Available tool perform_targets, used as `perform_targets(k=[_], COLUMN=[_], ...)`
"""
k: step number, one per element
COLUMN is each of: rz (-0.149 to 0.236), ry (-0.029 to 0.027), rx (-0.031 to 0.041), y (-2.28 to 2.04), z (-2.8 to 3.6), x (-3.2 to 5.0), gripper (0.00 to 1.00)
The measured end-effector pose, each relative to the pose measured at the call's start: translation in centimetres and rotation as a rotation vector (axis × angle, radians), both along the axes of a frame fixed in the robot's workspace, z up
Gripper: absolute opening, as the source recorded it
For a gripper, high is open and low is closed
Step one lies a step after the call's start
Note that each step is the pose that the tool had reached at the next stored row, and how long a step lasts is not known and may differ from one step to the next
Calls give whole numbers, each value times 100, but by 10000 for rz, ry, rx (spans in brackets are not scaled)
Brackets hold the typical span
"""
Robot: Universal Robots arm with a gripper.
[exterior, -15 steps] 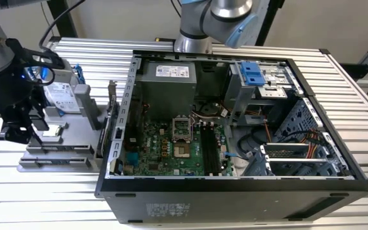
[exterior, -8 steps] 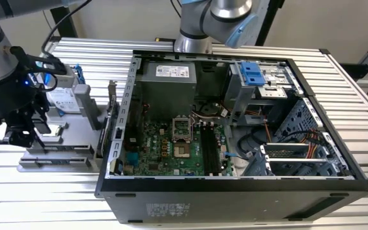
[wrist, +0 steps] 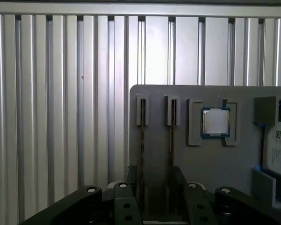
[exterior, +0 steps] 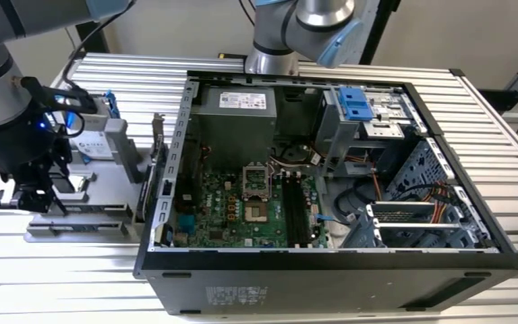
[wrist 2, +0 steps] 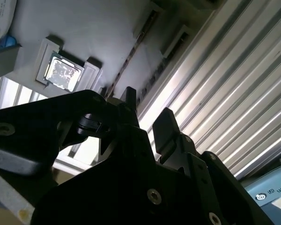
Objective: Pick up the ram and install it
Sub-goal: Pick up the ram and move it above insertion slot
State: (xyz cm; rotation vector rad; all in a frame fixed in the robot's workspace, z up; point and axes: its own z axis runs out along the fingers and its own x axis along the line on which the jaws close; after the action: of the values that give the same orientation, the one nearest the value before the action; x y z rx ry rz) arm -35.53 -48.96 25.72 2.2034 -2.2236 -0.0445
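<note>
Ribbed aluminium table (exterior: 52,297) is loaded with an open PC case (exterior: 331,270) mid-table. A grey parts holder (wrist: 159,101) is set by the table edge at the exterior view's left.

Step in hand is judged to be the pick approach. The end effector (wrist: 155,176) is held over the holder, fingers (wrist: 131,185) spread apart, nothing gripped.

The ram (wrist: 142,140) is parked in a holder slot, untouched. A second stick (wrist: 172,136) is parked in the neighbouring slot, just beside it. Both are stood on edge, thin edge up. Long axis is laid flat, parallel to the table's ribs, with one end pointed toward the end effector. The finger gap is seen roughly over both slots, so which stick is targeted cannot be told.

Install is not started: the dark memory slots (exterior: 295,206) on the board inside the case are judged to be unfilled.

Next move is judged to call for the gap to be centred on one stick only. Fingers are to be kept square to its flat faces and the descent kept straight, so that the neighbour and the CPU (wrist: 215,123) are not clipped.
</note>
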Motion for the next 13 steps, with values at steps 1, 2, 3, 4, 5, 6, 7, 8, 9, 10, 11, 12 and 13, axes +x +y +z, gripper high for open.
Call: perform_targets(k=[1,2,3,4,5,6,7,8,9,10,11,12,13], rz=[-9,-17,-24,-30,-37,-43,-49,-55,-59,-64,-71,-76,-80], ry=[-1,0,0,-1,-2,-1,-2,-1,-1,-1,-1,0,0], rx=[1,0,0,1,1,1,1,1,1,1,1,1,-1], y=[0,0,-1,-1,-1,-2,-2,-3,-4,-4,-6,-8,-13], z=[-16,-31,-46,-62,-78,-92,-109,-125,-140,-155,-171,-184,-197], x=[0,0,-1,-1,-2,-2,-2,-2,-2,-2,-3,-4,-4], gripper=[100,100,100,100,100,100,100,100,100,100,100,100,100])
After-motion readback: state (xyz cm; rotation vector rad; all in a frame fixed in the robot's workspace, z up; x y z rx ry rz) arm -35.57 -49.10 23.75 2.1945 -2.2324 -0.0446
